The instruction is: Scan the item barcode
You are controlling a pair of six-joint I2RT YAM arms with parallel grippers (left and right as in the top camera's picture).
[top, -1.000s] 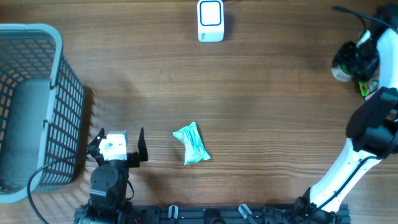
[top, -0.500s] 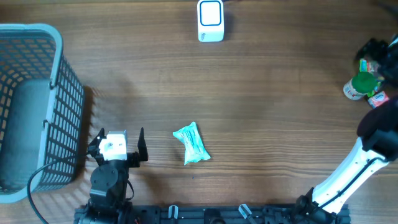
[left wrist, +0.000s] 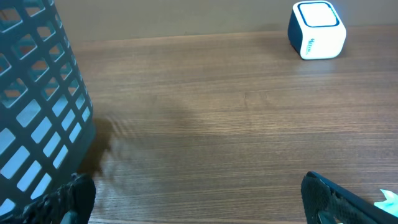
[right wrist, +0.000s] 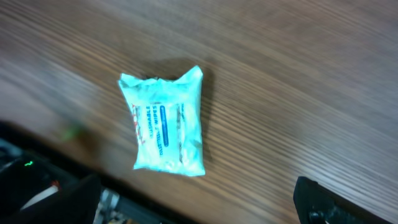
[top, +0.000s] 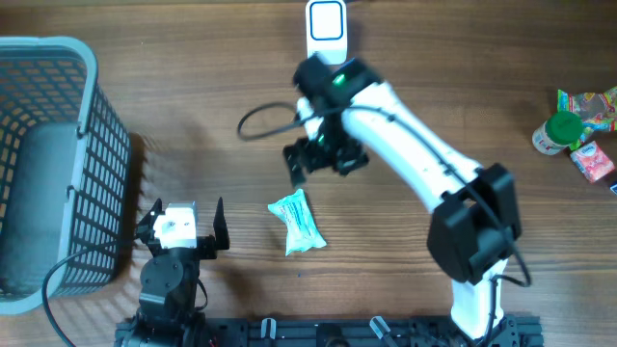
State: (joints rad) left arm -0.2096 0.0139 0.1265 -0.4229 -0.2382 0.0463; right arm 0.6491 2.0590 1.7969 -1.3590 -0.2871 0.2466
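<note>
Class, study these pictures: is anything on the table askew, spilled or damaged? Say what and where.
Nothing spilled or broken. Only the teal packet lies slanted in the middle, its wrapper crumpled; the scanner stands square at the far edge.

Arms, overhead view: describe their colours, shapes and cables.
The right arm has white tubular links, black joints, a green light by the wrist and a looping black cable. The left arm shows black, with a white block behind the black left gripper.

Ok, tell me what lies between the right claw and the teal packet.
Nothing: only bare wooden table separates the open right claw from the teal packet, as the overhead view shows.
</note>
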